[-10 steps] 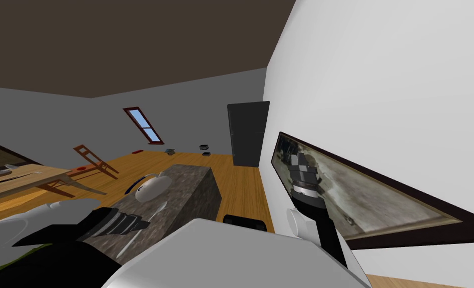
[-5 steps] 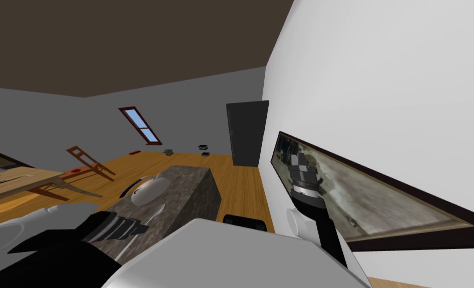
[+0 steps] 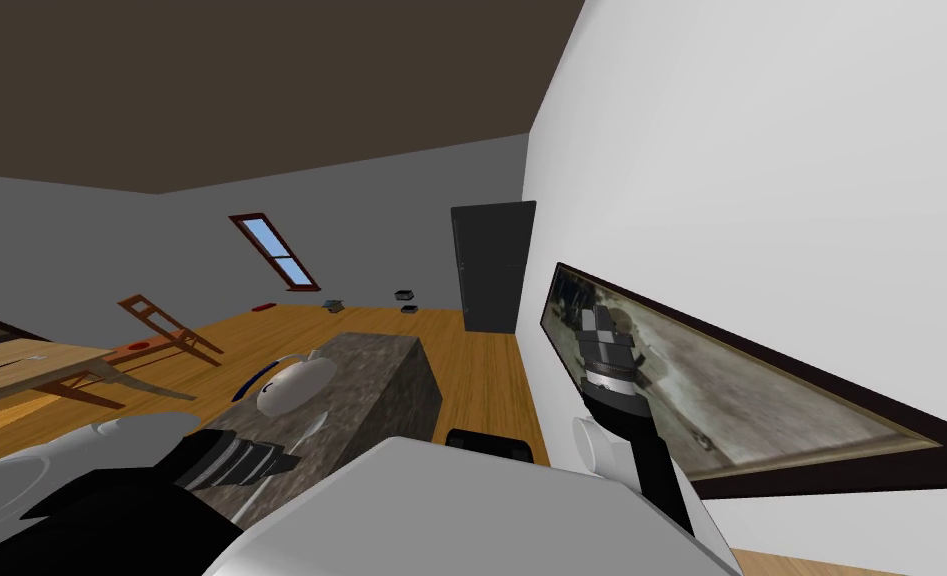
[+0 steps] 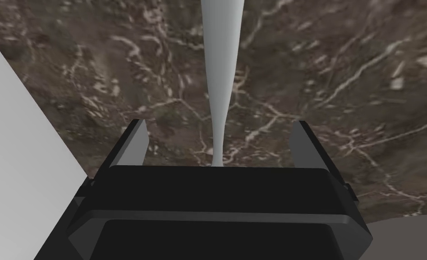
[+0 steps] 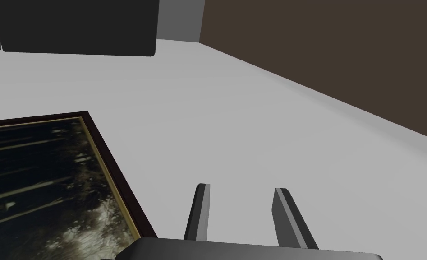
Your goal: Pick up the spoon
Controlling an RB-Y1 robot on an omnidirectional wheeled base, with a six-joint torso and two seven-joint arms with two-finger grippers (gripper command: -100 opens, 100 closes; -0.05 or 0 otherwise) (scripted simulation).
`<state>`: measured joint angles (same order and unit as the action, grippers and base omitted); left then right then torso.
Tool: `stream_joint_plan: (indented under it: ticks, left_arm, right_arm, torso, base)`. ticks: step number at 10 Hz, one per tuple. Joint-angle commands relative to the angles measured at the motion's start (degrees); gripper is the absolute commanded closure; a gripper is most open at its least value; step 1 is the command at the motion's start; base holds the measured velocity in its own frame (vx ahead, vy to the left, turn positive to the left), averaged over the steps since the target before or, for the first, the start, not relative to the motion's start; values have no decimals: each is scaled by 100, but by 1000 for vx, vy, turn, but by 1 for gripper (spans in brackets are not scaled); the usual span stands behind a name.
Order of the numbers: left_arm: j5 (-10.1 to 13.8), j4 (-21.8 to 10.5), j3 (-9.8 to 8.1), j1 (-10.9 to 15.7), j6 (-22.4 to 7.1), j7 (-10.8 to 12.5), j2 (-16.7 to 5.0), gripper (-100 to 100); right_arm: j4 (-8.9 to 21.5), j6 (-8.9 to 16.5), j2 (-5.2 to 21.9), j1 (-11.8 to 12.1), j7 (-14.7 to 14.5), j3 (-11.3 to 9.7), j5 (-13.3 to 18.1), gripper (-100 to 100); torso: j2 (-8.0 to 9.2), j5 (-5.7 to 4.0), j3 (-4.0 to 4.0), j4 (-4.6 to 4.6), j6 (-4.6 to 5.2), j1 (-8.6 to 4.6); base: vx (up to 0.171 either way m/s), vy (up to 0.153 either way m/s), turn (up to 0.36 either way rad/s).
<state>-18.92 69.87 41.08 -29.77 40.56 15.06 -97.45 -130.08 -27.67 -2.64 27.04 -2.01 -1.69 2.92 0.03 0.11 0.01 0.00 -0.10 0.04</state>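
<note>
A pale grey spoon (image 3: 311, 428) lies on the dark marbled block (image 3: 381, 365), just this side of a white round pot (image 3: 296, 385). My left gripper (image 3: 279, 462) hovers low over the spoon's handle end. In the left wrist view the tapering handle (image 4: 220, 81) runs straight in between the open fingers (image 4: 136, 141), with marble showing on both sides of it and no contact. My left gripper (image 4: 219, 137) is centred on the handle. My right gripper (image 3: 601, 328) is raised by the wall, and its fingers (image 5: 199, 212) stand apart with nothing between them.
A framed picture (image 3: 721, 400) hangs on the white wall close to my right arm. A dark door (image 3: 493, 265) stands beyond the block. A wooden table (image 3: 21, 365) and a tipped chair (image 3: 161, 325) are off to the left on the wooden floor.
My view has turned a little, so the table and chair sit further left in the picture. My left gripper has sunk slightly towards the spoon's handle. The right arm has kept still.
</note>
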Motion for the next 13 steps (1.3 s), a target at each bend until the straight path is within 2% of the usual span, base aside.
stream_joint_plan:
  ticks: [1,5,6,7,10,11,12,13]
  left_arm:
    - [0,0,0,0,0,0,0,100]
    - [1,-1,-1,0,0,2,-1,100]
    - [1,-1,-1,0,0,2,-1,0]
    - [-10,-27,-1,10,36,3,2,100]
    - [-31,-239,-72,80,392,25,-155,100]
    - [-34,-269,-82,90,442,28,-177,100]
    - [25,-189,-84,27,358,-7,-192,100]
    - [27,-196,-87,26,376,-11,-197,0]
  right_arm:
    - [0,0,0,0,0,0,0,0]
    - [0,0,0,0,0,0,0,0]
    - [0,0,0,0,0,0,0,0]
    - [0,0,0,0,0,0,0,0]
    - [0,0,0,0,0,0,0,0]
    - [0,0,0,0,0,0,0,0]
    - [0,0,0,0,0,0,0,0]
    - [0,0,0,0,0,0,0,0]
  torso:
    - [0,0,0,0,0,0]
    - [-1,4,-1,-1,1,5]
    - [-1,4,-1,-1,1,5]
    - [-1,4,-1,-1,1,6]
    - [2,0,1,0,-2,-6]
    - [2,-2,1,0,-2,-9]
    - [2,-1,1,0,-1,-8]
    - [1,3,0,0,-1,-2]
  base:
    - [0,0,0]
    - [0,0,0]
    - [0,0,0]
    - [-2,-4,46]
    - [-5,-27,49]
    - [-5,-26,27]
    - [-2,-10,5]
    - [0,0,0]
